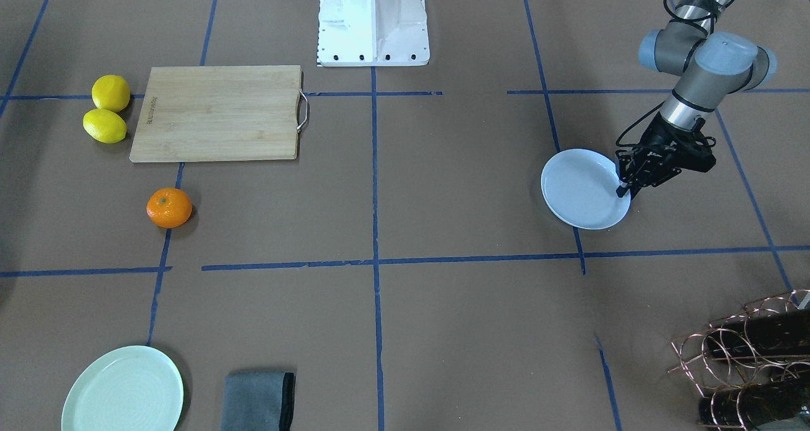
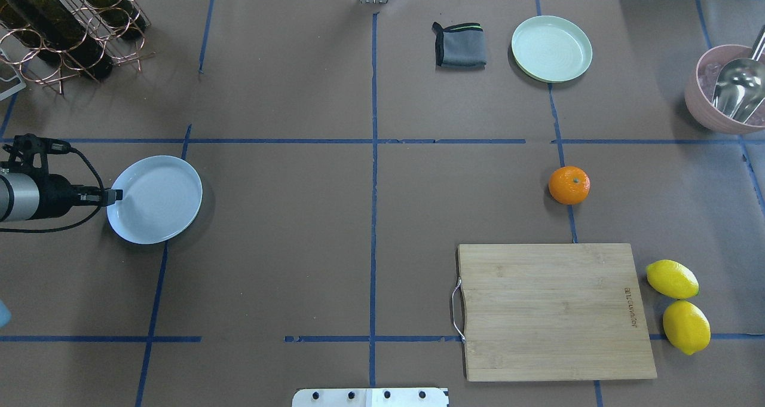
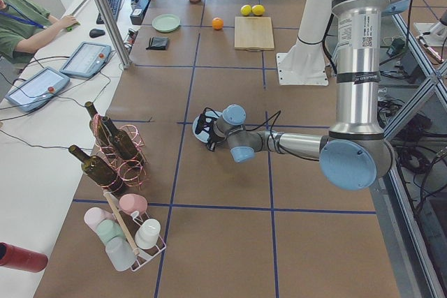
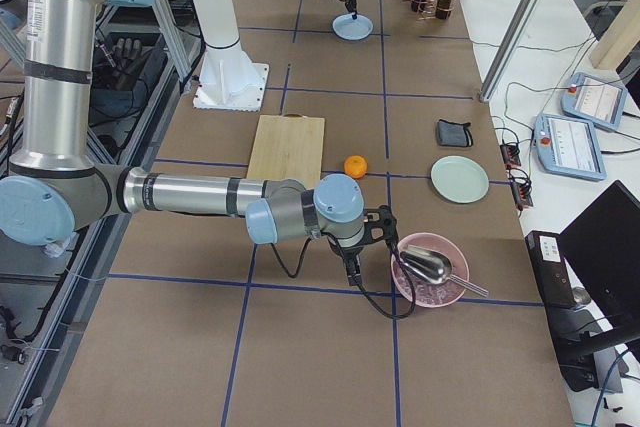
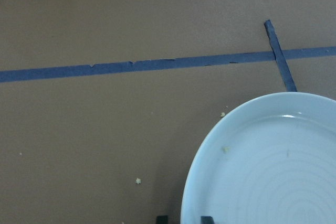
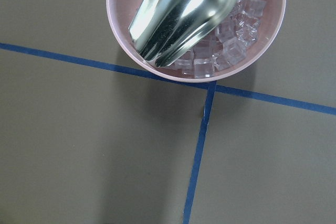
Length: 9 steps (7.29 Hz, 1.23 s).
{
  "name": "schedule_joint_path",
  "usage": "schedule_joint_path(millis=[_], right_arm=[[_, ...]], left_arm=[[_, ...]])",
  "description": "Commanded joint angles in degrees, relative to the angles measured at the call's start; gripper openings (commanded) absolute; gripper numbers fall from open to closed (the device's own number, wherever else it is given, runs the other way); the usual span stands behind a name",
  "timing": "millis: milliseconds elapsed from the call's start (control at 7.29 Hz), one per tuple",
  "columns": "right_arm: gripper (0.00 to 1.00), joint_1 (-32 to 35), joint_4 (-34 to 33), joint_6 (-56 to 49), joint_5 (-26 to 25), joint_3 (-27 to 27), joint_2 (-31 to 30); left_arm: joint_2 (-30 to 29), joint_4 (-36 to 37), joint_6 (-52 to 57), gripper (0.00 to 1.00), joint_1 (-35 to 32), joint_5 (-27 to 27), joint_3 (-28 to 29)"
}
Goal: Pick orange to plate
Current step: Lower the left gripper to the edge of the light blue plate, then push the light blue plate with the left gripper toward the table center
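The orange (image 2: 569, 185) lies alone on the brown table, just beyond the cutting board's far corner, and shows as well in the front view (image 1: 169, 207). The pale bluish-white plate (image 2: 158, 198) rests far across the table on the robot's left. My left gripper (image 2: 113, 196) reaches steeply down, shut on the plate's near rim; in the left wrist view its two fingertips straddle the plate's (image 5: 273, 166) edge. My right gripper (image 4: 352, 269) points down beside the pink bowl, a short way from the orange (image 4: 355, 165); it is wide open.
A wooden cutting board (image 2: 556, 311) has two lemons (image 2: 672, 278) at its right end. A mint-green plate (image 2: 551, 48) and a grey cloth (image 2: 459, 44) sit at the far edge. A pink bowl (image 2: 705, 111) holds ice and a metal scoop. A wine rack (image 2: 60, 24) stands far left.
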Motion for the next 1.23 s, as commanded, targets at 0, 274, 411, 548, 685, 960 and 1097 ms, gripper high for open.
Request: schedule_joint_path(millis=[0,274,411,548,685,960,1097], right_arm=[[1.00,0.0,0.0,0.0,0.0,0.0,0.0],[1.00,0.0,0.0,0.0,0.0,0.0,0.0],[1.00,0.0,0.0,0.0,0.0,0.1,0.0],[1.00,0.0,0.0,0.0,0.0,0.1,-0.1],[1.00,0.0,0.0,0.0,0.1,0.2,-0.2],[1.00,0.0,0.0,0.0,0.1,0.3,-0.2],[1.00,0.0,0.0,0.0,0.0,0.3,-0.2]], left_arm=[[-0.3,0.0,0.0,0.00,0.0,-0.1,0.0],[-0.1,0.6,-0.2,0.00,-0.1,-0.8,-4.8],[-0.3,1.7,-0.2,0.00,-0.1,-1.7,-8.4],[-2.1,2.5,-0.2,0.00,-0.1,-2.2,-9.8],[-6.6,6.5,-1.0,0.00,-0.1,-2.1,-9.7],[-21.5,20.6,-9.9,0.00,1.2,-2.0,-8.4],[-28.5,26.6,-12.5,0.00,6.4,-1.1,-7.0]])
